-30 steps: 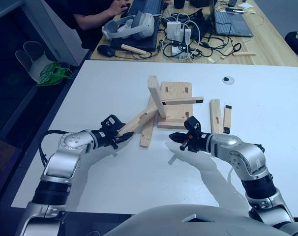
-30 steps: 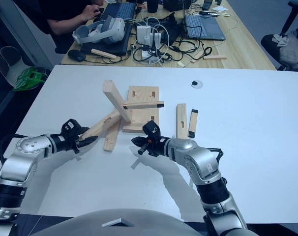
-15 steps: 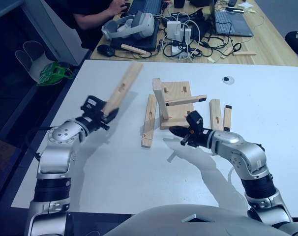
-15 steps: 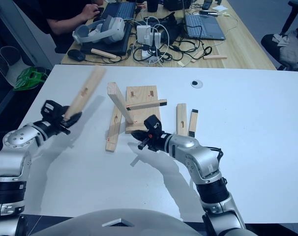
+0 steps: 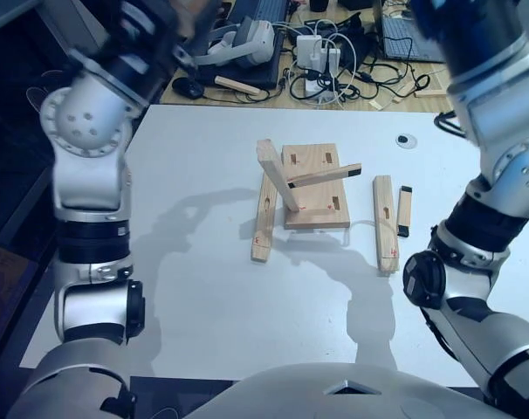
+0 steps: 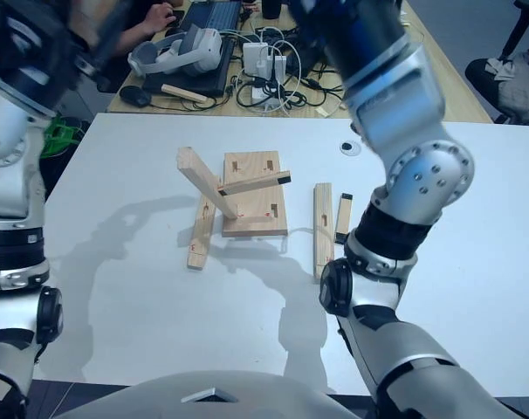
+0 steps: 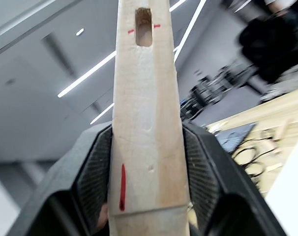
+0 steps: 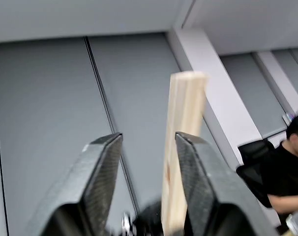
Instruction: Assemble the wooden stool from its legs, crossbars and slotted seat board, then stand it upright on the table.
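Above table, both raised: L end effector clamps leg, R end effector spread.

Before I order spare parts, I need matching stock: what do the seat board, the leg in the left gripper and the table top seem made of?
Seat board: pale wood, apparently unvarnished, matte, faint grain. Leg: same light bare-looking wood; grain and red marks show. Table: smooth white surface, perhaps laminate or paint; unclear which.
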### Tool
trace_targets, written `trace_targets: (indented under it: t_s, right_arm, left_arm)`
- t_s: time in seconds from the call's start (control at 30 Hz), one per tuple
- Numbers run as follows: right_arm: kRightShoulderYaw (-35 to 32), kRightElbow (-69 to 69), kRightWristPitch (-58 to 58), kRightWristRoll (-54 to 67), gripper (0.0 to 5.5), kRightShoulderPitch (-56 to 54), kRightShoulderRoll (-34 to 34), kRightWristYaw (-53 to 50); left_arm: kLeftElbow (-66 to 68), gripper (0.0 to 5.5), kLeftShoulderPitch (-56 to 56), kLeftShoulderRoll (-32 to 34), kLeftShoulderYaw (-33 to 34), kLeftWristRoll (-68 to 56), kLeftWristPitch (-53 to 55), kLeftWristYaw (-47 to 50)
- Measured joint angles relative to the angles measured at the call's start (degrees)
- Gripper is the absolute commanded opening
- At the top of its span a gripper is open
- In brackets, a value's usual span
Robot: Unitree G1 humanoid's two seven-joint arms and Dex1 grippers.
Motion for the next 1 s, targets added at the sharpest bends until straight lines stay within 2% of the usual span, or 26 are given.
trace_targets:
  t_s: [0.2, 0.3, 0.47, 1.0]
  right_arm:
    - [0.8, 1.18, -1.75, 0.59, 3.46, -0.04, -0.83, -1.02]
    - [1.54, 1.94, -1.79, 0.95, 4.12, 0.5, -1.35, -0.49]
    - [3.1, 1.98, -1.05, 3.42, 4.15, 1.05, -1.82, 0.99]
    - [3.43, 1.72, -1.47, 9.09, 1.44, 4.67, -3.8, -0.69]
  left_arm:
    - [-0.7, 2.07, 0.66, -0.98, -1.01, -0.01, -3.04, -1.02]
    - [-0.9, 2.07, 1.02, -1.58, -1.75, 0.07, -4.43, -1.41]
    - [-2.17, 2.07, 3.83, -2.63, -3.51, 0.21, -5.56, -2.84]
    - [-3.01, 2.07, 4.78, -2.61, -3.57, 0.22, -6.68, -4.9]
